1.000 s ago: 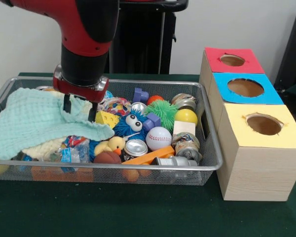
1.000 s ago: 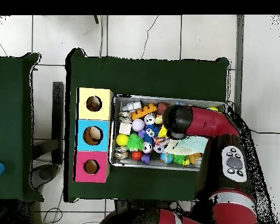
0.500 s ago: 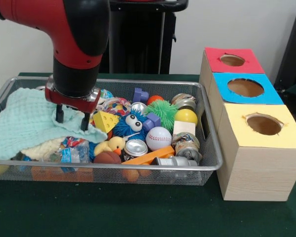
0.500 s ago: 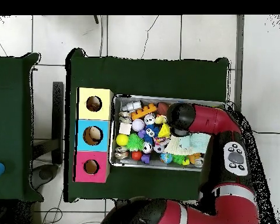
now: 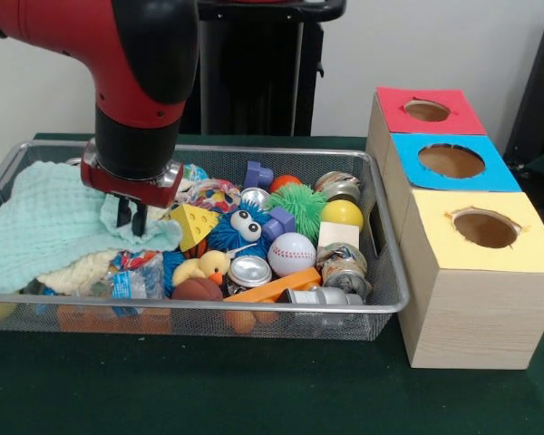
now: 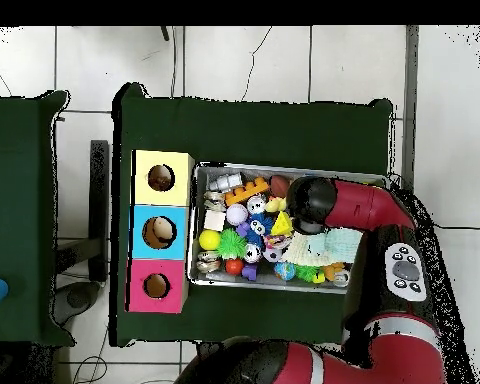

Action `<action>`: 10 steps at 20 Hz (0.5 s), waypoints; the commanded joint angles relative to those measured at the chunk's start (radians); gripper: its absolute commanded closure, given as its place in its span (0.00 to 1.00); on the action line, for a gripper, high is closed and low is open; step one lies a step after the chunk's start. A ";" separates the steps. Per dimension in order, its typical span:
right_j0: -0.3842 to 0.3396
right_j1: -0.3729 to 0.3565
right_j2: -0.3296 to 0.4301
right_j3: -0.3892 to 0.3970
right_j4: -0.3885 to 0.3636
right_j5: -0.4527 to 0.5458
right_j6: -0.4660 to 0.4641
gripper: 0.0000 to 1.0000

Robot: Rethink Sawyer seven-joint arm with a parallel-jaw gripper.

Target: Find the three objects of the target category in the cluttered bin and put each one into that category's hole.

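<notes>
A wire mesh bin [image 5: 387, 272] holds a heap of toys, balls and cans. A mint green cloth [image 5: 45, 217] covers its left part. My gripper [image 5: 131, 218] is down at the cloth's right edge, shut on a fold of it, beside a yellow cheese wedge [image 5: 196, 224]. To the right lie a blue furry toy [image 5: 240, 228], a baseball [image 5: 292, 254], a yellow ball [image 5: 342, 215], a green spiky ball [image 5: 298, 201] and a silver can [image 5: 250, 270]. In the overhead view the arm [image 6: 329, 205] hides the gripper above the cloth [image 6: 326, 245].
Three wooden boxes with holes stand right of the bin: red top [image 5: 453, 116], blue top [image 5: 490, 172], yellow top [image 5: 526, 245]. In the overhead view they are left of the bin [image 6: 284, 168]. A rubber duck [image 5: 210, 265] and an orange block [image 5: 272, 286] lie near the front wall.
The gripper moved left and down onto the cloth, then its fingers came together on a fold. The cloth's right edge has bunched up and pulled back from the cheese wedge.
</notes>
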State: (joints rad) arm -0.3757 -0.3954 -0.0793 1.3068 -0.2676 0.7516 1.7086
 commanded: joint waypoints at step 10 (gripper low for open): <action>-0.004 -0.072 0.085 0.091 -0.019 0.025 -0.046 1.00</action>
State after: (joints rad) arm -0.3756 -0.4202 -0.0793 1.3196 -0.2678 0.7517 1.7086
